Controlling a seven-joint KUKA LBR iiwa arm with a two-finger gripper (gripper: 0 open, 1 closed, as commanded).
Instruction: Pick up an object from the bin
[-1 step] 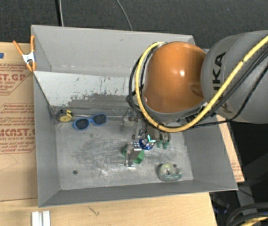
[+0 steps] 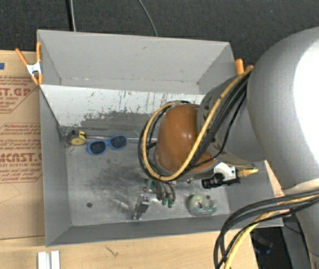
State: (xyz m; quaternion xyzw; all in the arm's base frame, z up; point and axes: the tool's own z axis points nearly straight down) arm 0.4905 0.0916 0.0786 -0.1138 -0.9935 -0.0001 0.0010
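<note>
We see the grey bin [image 2: 131,55] with the arm's orange cover [image 2: 176,136] low over its floor and the gripper [image 2: 162,195] beneath it; we cannot tell whether the gripper is open or closed. Well to the left of the gripper and farther back lie blue sunglasses [image 2: 107,144]. We judge them light, stiff and slippery on the lenses, best taken across the bridge between the two round blue lenses. Just right of the gripper lies a round clear piece [image 2: 202,204] with a greenish tint, probably light and smooth, best pinched across its rim. Farthest left of the gripper sits a small yellow piece [image 2: 78,139].
</note>
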